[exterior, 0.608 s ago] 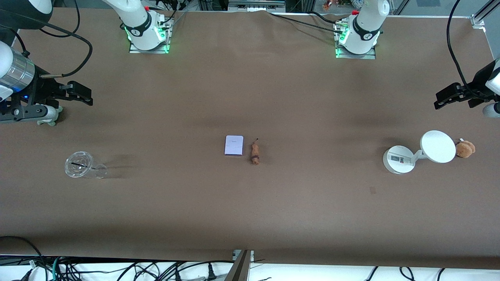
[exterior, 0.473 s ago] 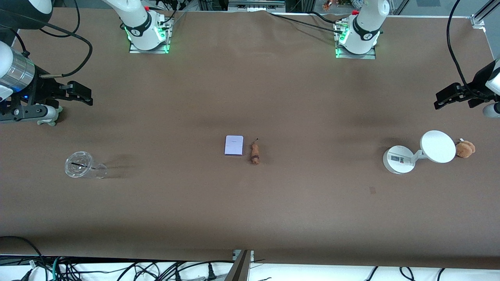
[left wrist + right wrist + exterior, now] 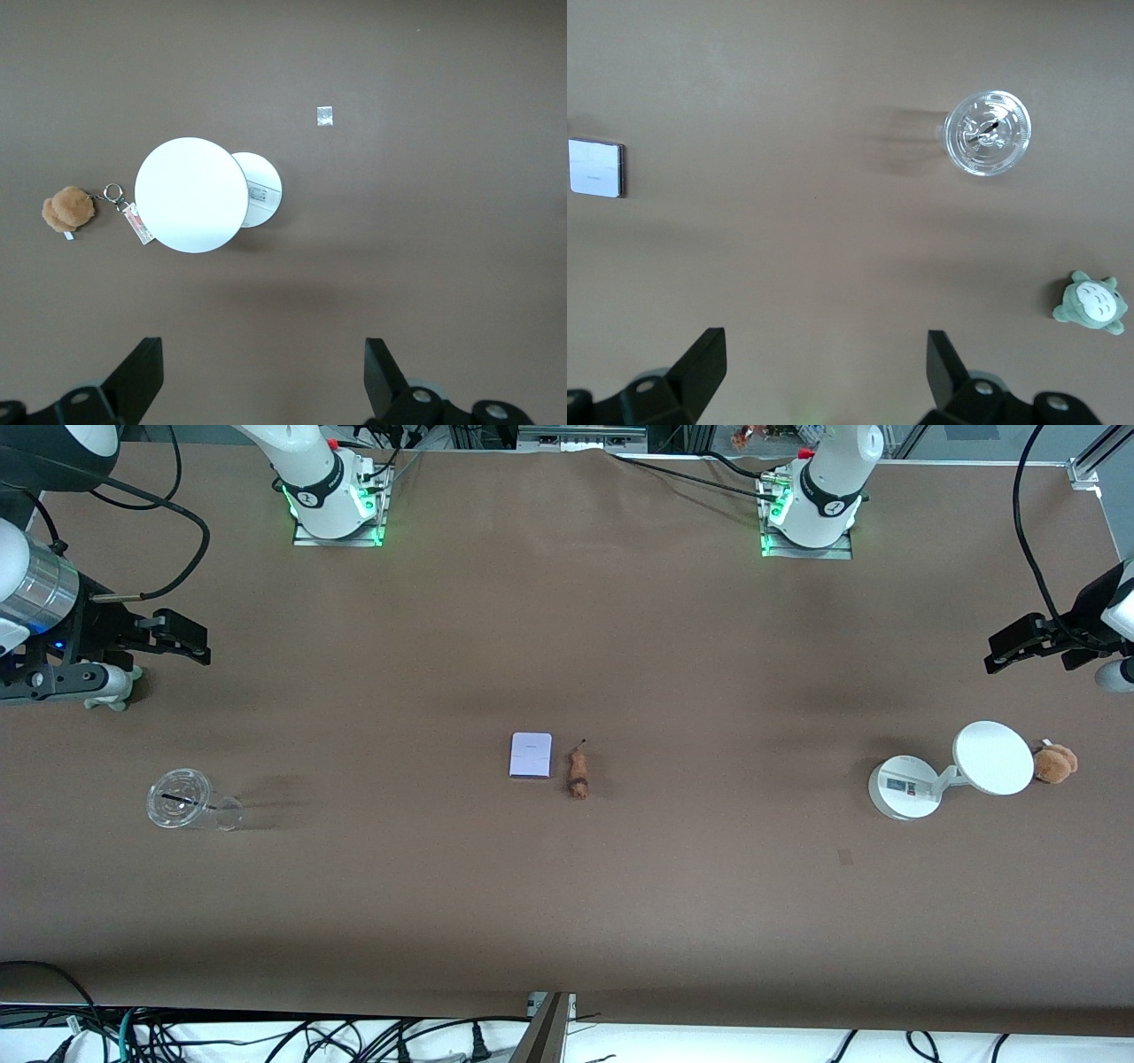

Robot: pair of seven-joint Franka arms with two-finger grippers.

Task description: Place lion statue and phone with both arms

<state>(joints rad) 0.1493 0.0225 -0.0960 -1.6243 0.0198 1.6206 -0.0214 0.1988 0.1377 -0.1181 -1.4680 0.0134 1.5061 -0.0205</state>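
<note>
Nothing has moved since the earlier frames: phone [image 3: 531, 755] and lion statue [image 3: 578, 772] lie just beside each other mid-desk, untouched, while both arms wait high with fingers spread, left gripper [image 3: 264, 376] over the edge at the left arm's end, right gripper [image 3: 824, 376] over the right arm's end. Phone probably stiff, slick, thin, so pinch its long edges; lion looks light, rigid, grab mid-body, not tail. Clear plastic cup [image 3: 188, 801] near the right arm's end looks empty.

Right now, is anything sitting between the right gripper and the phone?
Nothing visible. The right gripper hangs open at its end of the table; the phone lies mid-table beside the lion statue. The clear cup lies nearer the camera, off that path.
</note>
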